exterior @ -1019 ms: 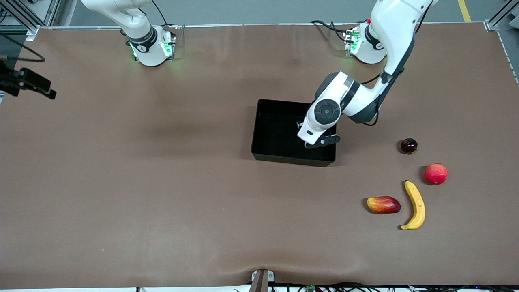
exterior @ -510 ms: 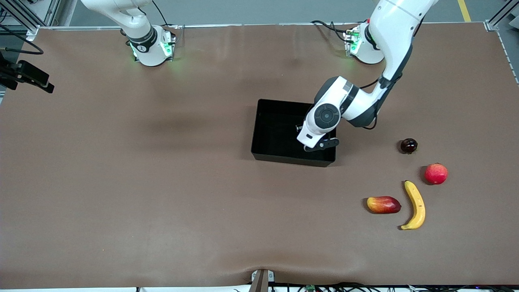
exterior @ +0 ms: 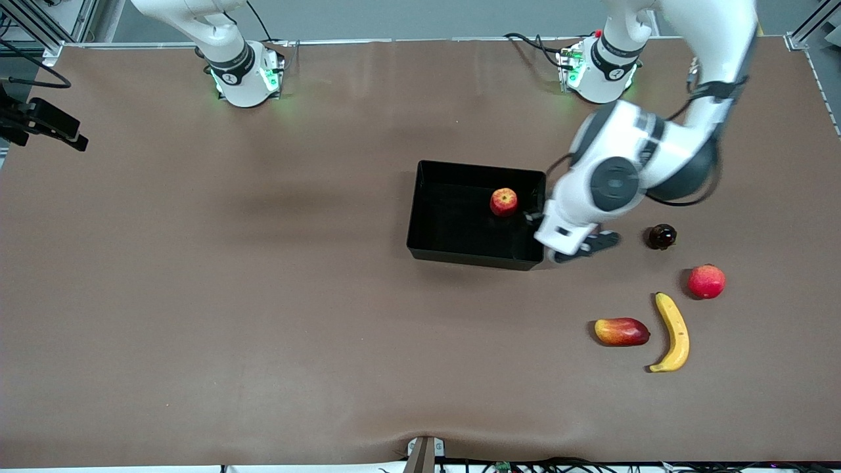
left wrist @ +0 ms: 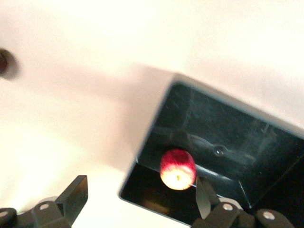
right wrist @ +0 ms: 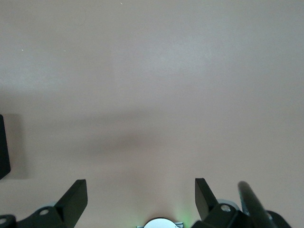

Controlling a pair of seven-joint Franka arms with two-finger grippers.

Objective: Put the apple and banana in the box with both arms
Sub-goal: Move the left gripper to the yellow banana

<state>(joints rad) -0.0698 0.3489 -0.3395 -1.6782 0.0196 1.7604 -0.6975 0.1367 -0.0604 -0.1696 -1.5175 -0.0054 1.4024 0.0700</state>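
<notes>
Half of the job looks done: the apple [exterior: 504,201] lies inside the box [exterior: 430,249], near the wall toward the left arm's end of the table, and nothing holds it. The left gripper [exterior: 570,248] hangs over that end of the box's rim and the bare table [exterior: 263,315] just beside it, its jaws spread wide and empty, as the left wrist view confirms with the apple [left wrist: 177,169] sitting free between the two fingers' lines of sight. What is left is the banana [exterior: 673,332], which lies on the table well apart from the box, nearer to the front camera, beside an elongated red-and-yellow fruit [exterior: 621,331]; a pinkish-red round fruit [exterior: 706,281] and a small dark fruit [exterior: 662,236] sit farther from the camera than it. The right gripper [right wrist: 141,199] waits over bare table near the right arm's end, jaws wide and empty. By my reckoning, the banana's pickup and carry to the box have not yet begun.
</notes>
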